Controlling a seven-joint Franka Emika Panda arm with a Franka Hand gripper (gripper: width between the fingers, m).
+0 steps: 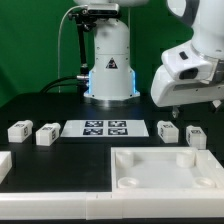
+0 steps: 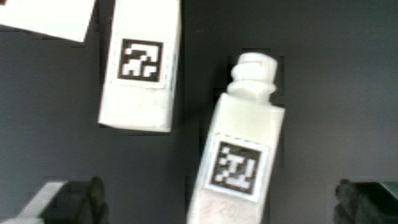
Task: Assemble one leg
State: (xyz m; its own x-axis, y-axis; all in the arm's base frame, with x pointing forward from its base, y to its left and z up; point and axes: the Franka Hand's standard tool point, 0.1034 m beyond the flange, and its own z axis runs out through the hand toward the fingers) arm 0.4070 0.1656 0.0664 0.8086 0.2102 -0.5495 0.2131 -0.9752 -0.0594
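Observation:
Several white legs with black-and-white markers lie on the black table: two at the exterior view's left (image 1: pixel 18 130) (image 1: pixel 45 134) and two at its right (image 1: pixel 166 130) (image 1: pixel 197 135). My gripper (image 1: pixel 190 108) hangs above the right pair. In the wrist view one leg (image 2: pixel 240 145) with a knobbed peg end lies between my open fingers (image 2: pixel 64 200), untouched. A second leg (image 2: pixel 143 70) lies beside it. My gripper (image 2: pixel 214 205) is open and empty.
The marker board (image 1: pixel 105 127) lies mid-table in front of the robot base (image 1: pixel 110 60). A large white panel with round corner sockets (image 1: pixel 160 170) lies at the front right. Another white piece (image 1: pixel 4 163) shows at the front left edge.

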